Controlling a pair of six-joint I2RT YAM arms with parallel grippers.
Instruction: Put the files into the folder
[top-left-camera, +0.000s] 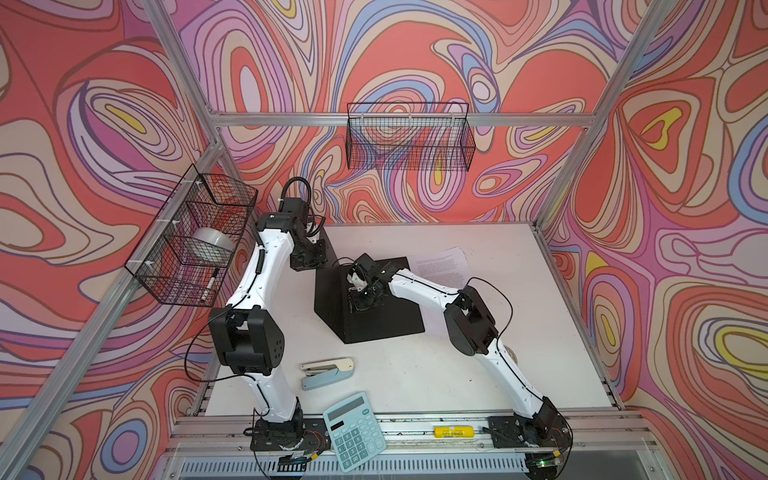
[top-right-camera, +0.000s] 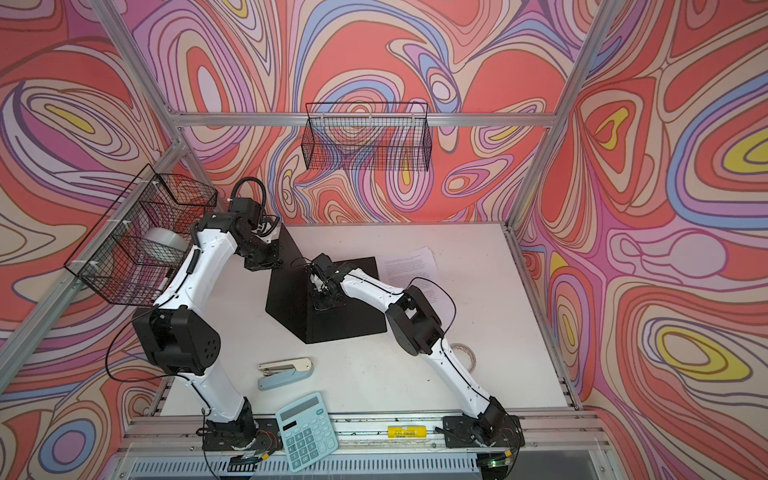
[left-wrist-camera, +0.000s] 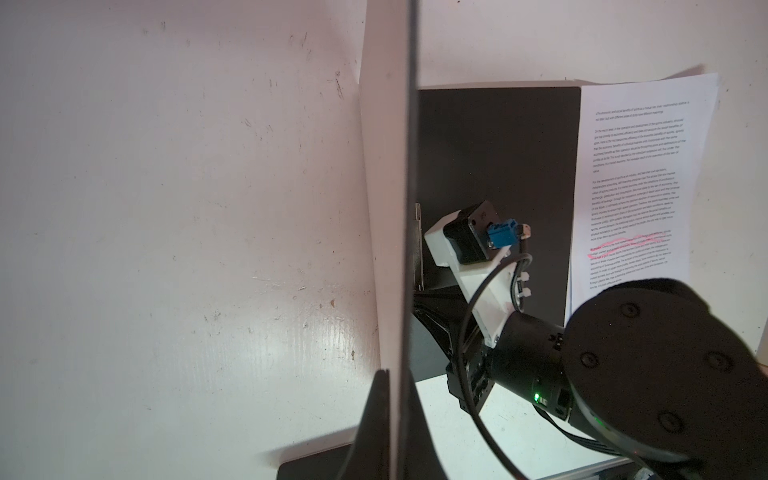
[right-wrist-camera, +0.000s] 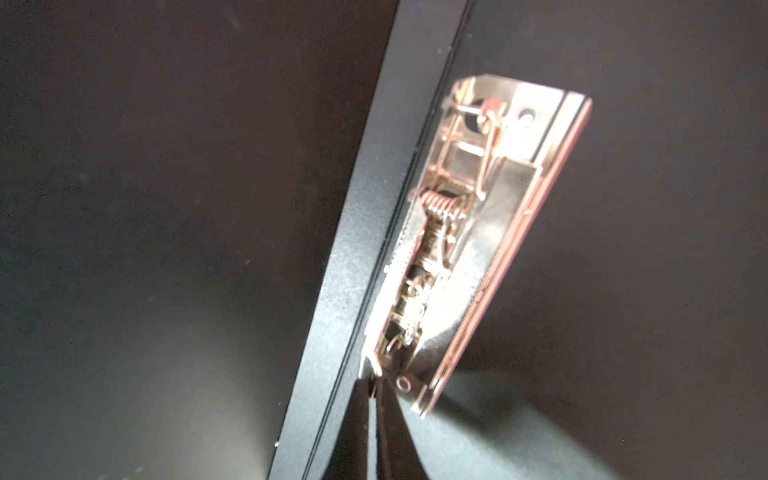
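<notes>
- The folder (top-left-camera: 374, 316) lies open near the middle of the table (top-left-camera: 478, 374), black inside up: one half flat, the other cover raised on edge, white-grey on its outer face.
- The left gripper (left-wrist-camera: 395, 399) has its jaws nearly together, pinching the thin edge of that raised cover.
- The right gripper (right-wrist-camera: 374, 386) is pressed shut at the near end of the metal clip (right-wrist-camera: 478, 232) on the spine, with a small metal tab between its tips. The clip's plate stands tilted up off the black board, its spring showing.
- The files (left-wrist-camera: 644, 187) are white sheets of black text with one passage marked pink. They lie flat on the table against the far edge of the folder's flat half; whether they overlap it I cannot tell.
- Nearer the arm bases lie a pale blue stapler (top-left-camera: 328, 372), hinged open, and a teal calculator (top-left-camera: 353, 432), both well apart from the folder.
</notes>
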